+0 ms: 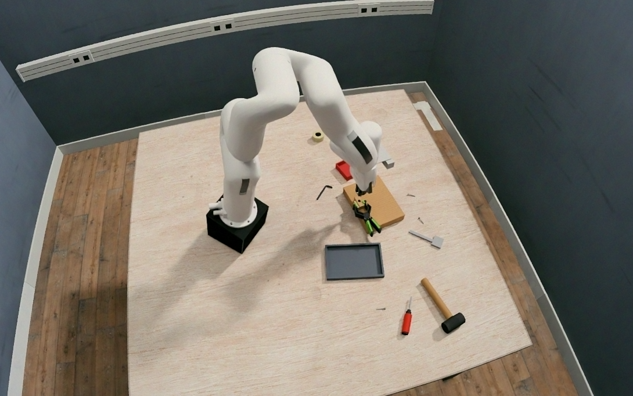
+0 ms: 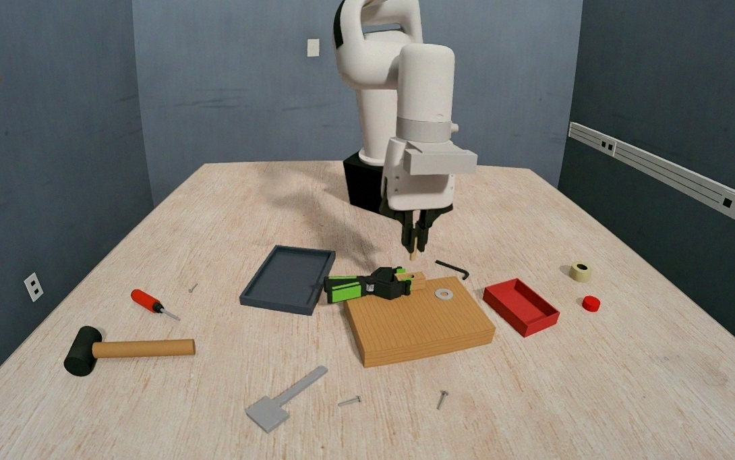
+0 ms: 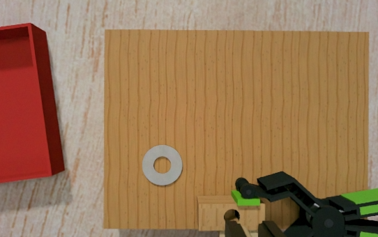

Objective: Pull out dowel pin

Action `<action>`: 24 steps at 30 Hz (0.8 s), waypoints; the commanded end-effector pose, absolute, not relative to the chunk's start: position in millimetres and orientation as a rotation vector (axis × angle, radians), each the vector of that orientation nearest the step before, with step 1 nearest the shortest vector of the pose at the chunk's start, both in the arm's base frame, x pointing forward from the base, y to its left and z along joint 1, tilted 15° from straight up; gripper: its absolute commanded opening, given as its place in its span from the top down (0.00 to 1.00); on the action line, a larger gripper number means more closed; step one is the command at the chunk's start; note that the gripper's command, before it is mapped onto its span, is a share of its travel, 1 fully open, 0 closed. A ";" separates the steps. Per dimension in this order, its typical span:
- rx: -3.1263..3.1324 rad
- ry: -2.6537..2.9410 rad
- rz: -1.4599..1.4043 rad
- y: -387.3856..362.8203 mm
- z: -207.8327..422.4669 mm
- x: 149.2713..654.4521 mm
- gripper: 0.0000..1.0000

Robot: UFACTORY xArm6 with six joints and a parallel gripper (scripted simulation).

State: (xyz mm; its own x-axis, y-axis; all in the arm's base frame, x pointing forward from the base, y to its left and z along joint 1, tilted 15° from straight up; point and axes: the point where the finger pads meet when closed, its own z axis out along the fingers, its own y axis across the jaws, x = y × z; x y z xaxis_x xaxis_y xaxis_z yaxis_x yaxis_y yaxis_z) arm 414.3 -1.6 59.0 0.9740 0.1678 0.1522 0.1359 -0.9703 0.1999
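Observation:
My gripper (image 2: 414,245) is shut on the thin wooden dowel pin (image 2: 413,253) and holds it upright, its lower end a little above the small wooden block (image 2: 415,280). The block lies flat at the back edge of the bench board (image 2: 419,321). In the wrist view the block's hole (image 3: 230,215) faces up and looks open, with my fingertips at the bottom edge. The black and green spring clamp (image 2: 364,286) grips the block from the left. I cannot make out the bench stop. A grey washer (image 3: 162,169) lies loose on the board beside the block.
A grey tray (image 2: 288,278) lies left of the clamp and a red tray (image 2: 520,306) right of the board. A hex key (image 2: 452,268) lies behind the board. A hammer (image 2: 127,349), screwdriver (image 2: 152,303), scraper (image 2: 284,398), screws, tape roll (image 2: 580,271) and red cap (image 2: 591,303) are scattered around.

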 end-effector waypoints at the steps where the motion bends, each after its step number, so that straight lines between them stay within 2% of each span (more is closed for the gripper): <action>1: 2.932 0.228 0.255 -1.4 60.2 415.5 1.00; 16: 2.933 0.228 0.255 3.5 59.8 418.3 1.00; 20: 2.934 0.228 0.254 17.9 58.6 425.7 1.00; 24: 2.937 0.228 0.251 77.9 52.1 448.4 1.00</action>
